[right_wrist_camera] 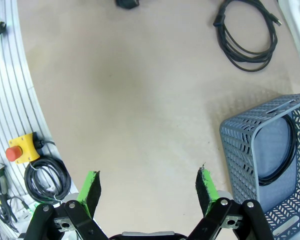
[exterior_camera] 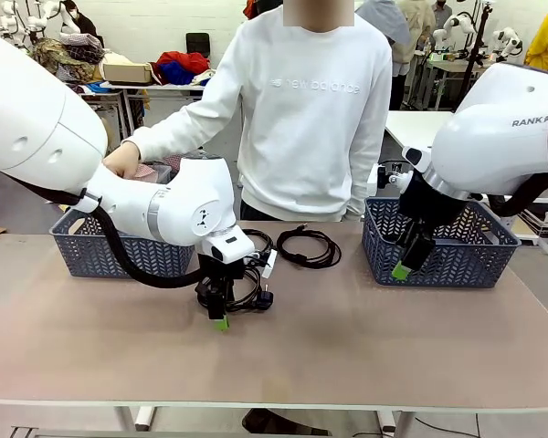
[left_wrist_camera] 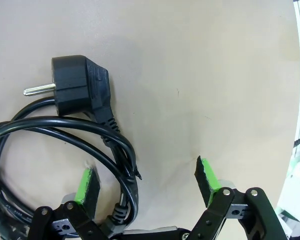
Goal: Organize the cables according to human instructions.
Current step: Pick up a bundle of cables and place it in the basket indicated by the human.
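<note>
A coiled black cable (exterior_camera: 248, 294) with a chunky plug (left_wrist_camera: 81, 86) lies on the table left of centre. My left gripper (exterior_camera: 219, 318) is down at its front edge, open (left_wrist_camera: 146, 182), with several strands of the coil running between the fingers close to the left pad (left_wrist_camera: 85, 185). A second coiled cable (exterior_camera: 306, 246) (right_wrist_camera: 247, 37) lies farther back at mid-table. My right gripper (exterior_camera: 404, 266) hangs open (right_wrist_camera: 147, 192) above bare table, just in front of the right basket (exterior_camera: 438, 255). Inside that basket (right_wrist_camera: 240, 145) curves a black cable loop (right_wrist_camera: 293, 145).
A second grey basket (exterior_camera: 119, 254) stands at the back left, with the person's hand (exterior_camera: 123, 160) above it. The person stands behind the table's far edge. Off the table's side sit a yellow emergency-stop box (right_wrist_camera: 20, 150) and its own coiled lead (right_wrist_camera: 45, 177).
</note>
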### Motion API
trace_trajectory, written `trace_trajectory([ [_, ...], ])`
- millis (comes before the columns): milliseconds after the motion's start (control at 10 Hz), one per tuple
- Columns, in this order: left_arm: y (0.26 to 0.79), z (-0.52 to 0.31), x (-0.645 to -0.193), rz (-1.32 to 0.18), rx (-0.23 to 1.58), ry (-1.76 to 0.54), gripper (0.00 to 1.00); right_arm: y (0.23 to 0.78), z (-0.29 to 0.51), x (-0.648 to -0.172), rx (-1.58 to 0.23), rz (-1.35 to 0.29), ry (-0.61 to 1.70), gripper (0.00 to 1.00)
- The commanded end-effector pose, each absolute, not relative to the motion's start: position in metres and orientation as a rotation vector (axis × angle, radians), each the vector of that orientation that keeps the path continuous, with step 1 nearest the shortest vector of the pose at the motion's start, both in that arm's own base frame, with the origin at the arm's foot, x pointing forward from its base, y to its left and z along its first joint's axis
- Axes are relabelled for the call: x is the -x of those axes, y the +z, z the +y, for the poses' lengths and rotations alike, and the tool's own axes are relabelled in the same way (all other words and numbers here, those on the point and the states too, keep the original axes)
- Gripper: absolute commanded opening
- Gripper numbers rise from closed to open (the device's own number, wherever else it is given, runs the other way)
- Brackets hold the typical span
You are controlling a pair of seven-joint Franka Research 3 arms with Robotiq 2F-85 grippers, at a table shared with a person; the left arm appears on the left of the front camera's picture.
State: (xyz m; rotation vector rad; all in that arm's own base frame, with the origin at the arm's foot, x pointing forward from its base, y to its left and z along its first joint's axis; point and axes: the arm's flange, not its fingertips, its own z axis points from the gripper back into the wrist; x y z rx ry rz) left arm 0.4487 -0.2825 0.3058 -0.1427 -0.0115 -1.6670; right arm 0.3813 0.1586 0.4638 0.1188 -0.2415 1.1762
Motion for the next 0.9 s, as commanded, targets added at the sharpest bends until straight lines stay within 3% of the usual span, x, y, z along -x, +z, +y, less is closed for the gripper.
trace_trajectory([
  [0, 0.31, -0.281, -0.448, 0.011, 0.103, -1.66, 0.8, 0.465, 0.16, -0.382, -0.113, -0.243, 1.173, 1.0],
  [200, 0.312, -0.28, -0.446, 0.014, 0.099, -1.67, 0.8, 0.465, 0.16, -0.382, -0.113, -0.243, 1.173, 1.0],
  [300, 0.313, -0.279, -0.445, 0.015, 0.098, -1.671, 0.75, 0.465, 0.16, -0.382, -0.113, -0.243, 1.173, 1.0],
  [800, 0.32, -0.279, -0.441, 0.011, 0.108, -1.679, 0.25, 0.465, 0.16, -0.382, -0.113, -0.243, 1.173, 1.0],
])
